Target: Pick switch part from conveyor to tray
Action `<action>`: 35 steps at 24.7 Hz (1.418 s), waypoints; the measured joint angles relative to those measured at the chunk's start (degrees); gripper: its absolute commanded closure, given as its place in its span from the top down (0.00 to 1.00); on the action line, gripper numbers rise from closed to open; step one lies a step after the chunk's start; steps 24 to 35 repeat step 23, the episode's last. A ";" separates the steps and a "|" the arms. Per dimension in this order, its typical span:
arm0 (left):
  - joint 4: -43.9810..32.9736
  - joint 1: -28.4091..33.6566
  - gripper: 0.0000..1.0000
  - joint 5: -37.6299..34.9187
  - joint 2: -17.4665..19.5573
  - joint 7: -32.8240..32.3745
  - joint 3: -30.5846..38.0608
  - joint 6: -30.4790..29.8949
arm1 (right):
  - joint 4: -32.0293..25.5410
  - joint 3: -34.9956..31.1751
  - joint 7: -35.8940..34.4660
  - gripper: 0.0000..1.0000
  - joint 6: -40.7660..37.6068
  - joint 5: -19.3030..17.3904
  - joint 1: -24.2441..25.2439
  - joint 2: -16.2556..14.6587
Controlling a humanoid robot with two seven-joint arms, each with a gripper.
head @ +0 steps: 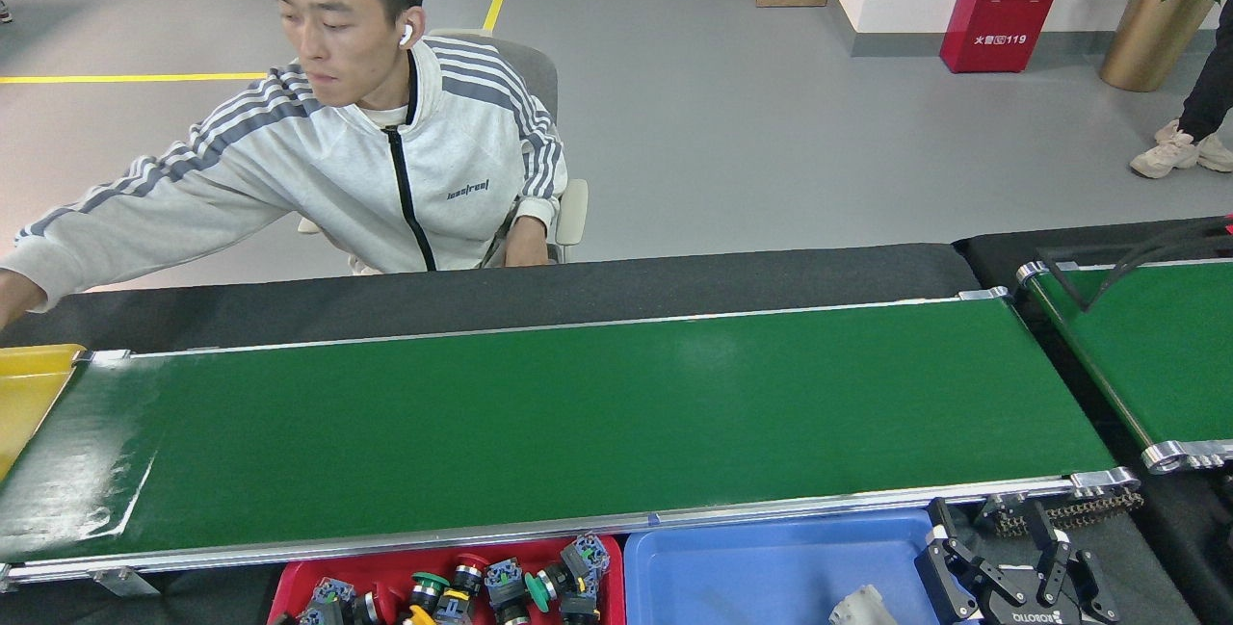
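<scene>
Head view. Right gripper point(1011, 575): at 5 o'clock, low in the frame beside the blue tray point(771, 567), fingers spread, holding nothing. Left gripper: not visible, so its state cannot be told.

Conveyor point(578, 413): long dark-green belt with silver rails, crossing the centre from 9 to 3 o'clock; no switch part lies on it.

Red tray point(289, 586): at 6 o'clock, against the near rail, holding a heap of switch parts point(501, 586) (green, red and yellow caps among blue-grey bodies).

Blue tray: just right of the red one; one pale grey piece point(857, 606) at its bottom edge, cut off by the frame.

Yellow bin point(29, 384): at 9 o'clock, at the belt's left end.

Person point(385, 163): seated at 11 o'clock behind the belt, one arm stretched toward the belt's left end.

Second green belt point(1146, 346): at 3 o'clock, partly seen.

Risks: a reach toward the left end could meet the person's arm; a part carried past unpicked would likely drop into the yellow bin.
</scene>
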 measured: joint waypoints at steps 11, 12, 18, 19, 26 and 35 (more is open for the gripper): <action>15.45 -5.11 1.00 -0.34 -3.46 0.17 16.50 8.40 | 0.00 0.01 0.11 0.98 0.08 0.44 0.10 0.00; 15.57 -5.33 1.00 -0.34 -3.41 0.26 16.52 8.91 | -0.01 0.02 0.11 0.98 0.08 0.56 0.10 0.00; 15.61 -8.02 1.00 -1.40 -2.88 -0.09 16.13 10.52 | -0.01 0.23 0.12 0.98 0.19 1.62 0.10 0.05; 15.62 -8.24 1.00 -1.72 -2.71 -0.27 16.13 10.59 | 0.00 0.24 0.12 0.98 0.24 1.63 0.10 0.05; 15.72 -9.09 1.00 -2.12 -2.65 -1.08 16.12 10.67 | -0.01 0.29 0.12 0.98 0.33 1.64 0.10 0.05; 15.72 -9.09 1.00 -2.12 -2.65 -1.08 16.12 10.67 | -0.01 0.29 0.12 0.98 0.33 1.64 0.10 0.05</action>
